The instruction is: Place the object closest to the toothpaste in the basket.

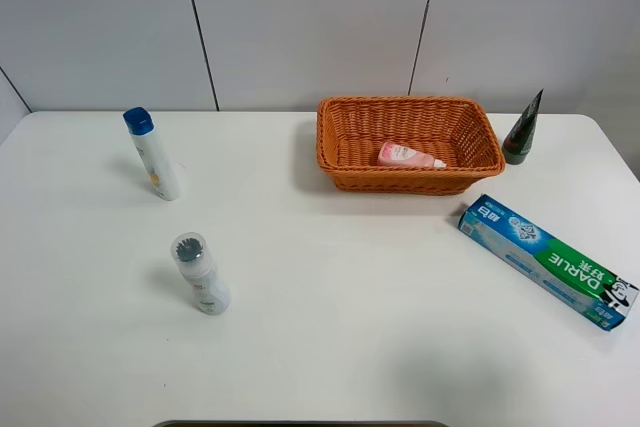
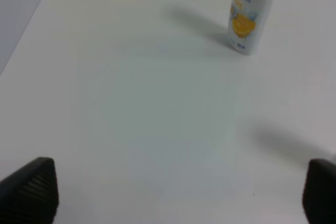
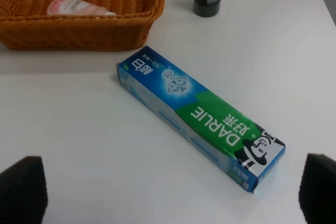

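Basket [image 1: 335, 137] holds pink tube [image 1: 408, 156] | toothpaste box [image 1: 548, 260] just beside basket | left gripper [image 2: 178, 192] wide open, empty | right gripper [image 3: 173, 190] wide open, empty

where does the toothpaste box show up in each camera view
Exterior high: toothpaste box lies at lower right, right of the basket.
Left wrist: not in it.
Right wrist: toothpaste box lies diagonally across the centre.
Shared landmark: the basket, by the box's blue end.

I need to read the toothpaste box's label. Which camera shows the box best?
The right wrist view: the toothpaste box fills the frame, its lettering legible. The high view shows the box whole but small. The left wrist view misses it.
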Controlling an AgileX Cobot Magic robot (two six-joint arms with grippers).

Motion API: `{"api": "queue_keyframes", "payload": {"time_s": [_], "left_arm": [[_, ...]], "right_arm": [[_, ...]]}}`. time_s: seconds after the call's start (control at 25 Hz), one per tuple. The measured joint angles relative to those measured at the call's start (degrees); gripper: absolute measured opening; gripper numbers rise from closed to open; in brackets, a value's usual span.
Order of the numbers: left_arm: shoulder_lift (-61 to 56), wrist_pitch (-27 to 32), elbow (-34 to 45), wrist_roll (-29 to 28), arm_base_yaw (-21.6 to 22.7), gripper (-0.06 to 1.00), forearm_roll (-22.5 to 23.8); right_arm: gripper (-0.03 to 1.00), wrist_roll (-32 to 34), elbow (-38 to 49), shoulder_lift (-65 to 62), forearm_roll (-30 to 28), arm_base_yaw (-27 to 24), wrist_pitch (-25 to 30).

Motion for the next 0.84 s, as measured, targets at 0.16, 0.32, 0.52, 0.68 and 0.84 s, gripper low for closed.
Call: {"api": "queue_keyframes", "payload": {"time_s": [0.16, 0.32, 0.52, 0.68, 0.84], "left_arm": [[0.0, 0.0, 0.0, 0.0, 0.0, 0.94, 0.0], [0.0, 0.0, 0.0, 0.0, 0.0, 0.94, 0.0], [0.0, 0.0, 0.0, 0.0, 0.0, 0.94, 0.0], [0.0, 0.0, 0.0, 0.0, 0.0, 0.94, 0.0], [0.0, 0.0, 0.0, 0.0, 0.0, 0.94, 0.0]], "right_arm": [[0.99, 0.0, 0.2, 0.0, 0.0, 0.0, -0.1], [0.99, 0.0, 0.2, 0.0, 0.0, 0.0, -0.1], [0.99, 0.0, 0.2, 0.0, 0.0, 0.0, -0.1], [0.99, 0.0, 0.2, 0.0, 0.0, 0.0, -0.1], [0.99, 0.0, 0.2, 0.0, 0.0, 0.0, -0.1]]}}
